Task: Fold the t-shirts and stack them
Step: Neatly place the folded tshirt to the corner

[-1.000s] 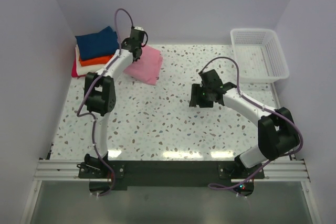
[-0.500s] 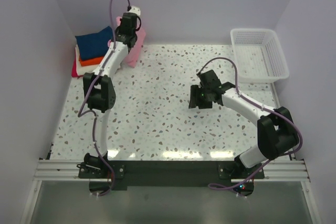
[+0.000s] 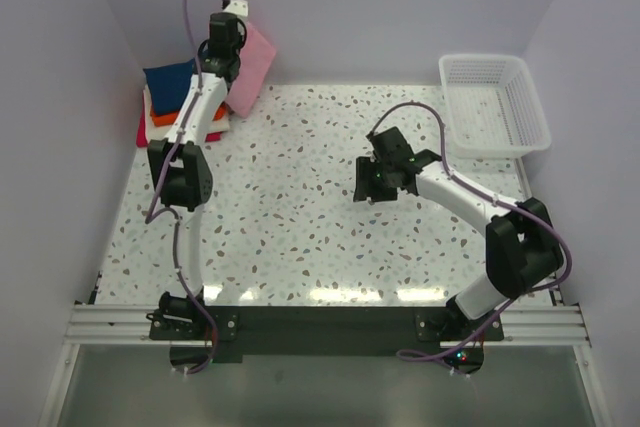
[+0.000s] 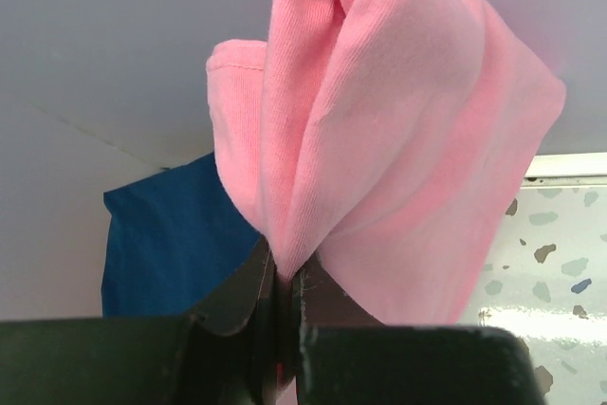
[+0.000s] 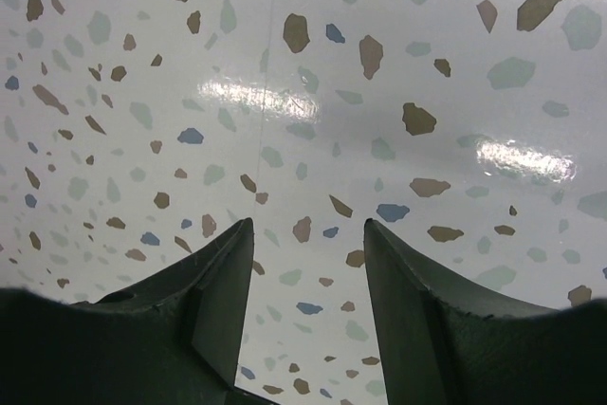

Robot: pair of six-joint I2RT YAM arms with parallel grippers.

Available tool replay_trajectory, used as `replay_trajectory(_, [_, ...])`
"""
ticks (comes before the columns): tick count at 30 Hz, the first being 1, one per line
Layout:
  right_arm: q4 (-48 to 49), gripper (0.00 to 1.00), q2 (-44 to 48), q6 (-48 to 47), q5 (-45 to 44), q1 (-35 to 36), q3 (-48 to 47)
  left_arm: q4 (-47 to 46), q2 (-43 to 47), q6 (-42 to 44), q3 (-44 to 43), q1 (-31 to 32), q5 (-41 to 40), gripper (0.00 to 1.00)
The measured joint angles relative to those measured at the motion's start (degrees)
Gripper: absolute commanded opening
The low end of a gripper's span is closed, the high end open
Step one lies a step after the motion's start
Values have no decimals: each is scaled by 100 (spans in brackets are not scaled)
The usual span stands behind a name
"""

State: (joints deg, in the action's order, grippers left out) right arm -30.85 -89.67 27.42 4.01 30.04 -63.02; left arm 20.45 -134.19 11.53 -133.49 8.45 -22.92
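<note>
The left gripper [image 4: 283, 277] pinches the folded pink t-shirt [image 4: 398, 158], held high to clear the stack [image 3: 170, 97]. The right gripper [image 5: 308, 244] hangs aside, jaws apart, empty

There are one pink t-shirt [image 3: 255, 59], four stacked t-shirts [image 3: 165, 82], one basket [image 3: 480, 58] and two arms [image 3: 195, 117] [image 3: 455, 192].

From high at six o'clock I look down over the whole table [image 3: 300, 237]. My left wrist camera, out at eleven o'clock, sits close on the pink t-shirt [image 4: 379, 139]; the right one stares down at mid-table.
</note>
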Motion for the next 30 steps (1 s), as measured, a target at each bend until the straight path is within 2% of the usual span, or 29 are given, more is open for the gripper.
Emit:
replay_trajectory(15, [-140, 51, -247, 48, -136, 345, -295, 74, 57, -450, -98, -590, 625, 0])
replay_trajectory(30, [-173, 50, -402, 105, -179, 520, -415, 39, 520, -807, 146, -1152, 1016, 0])
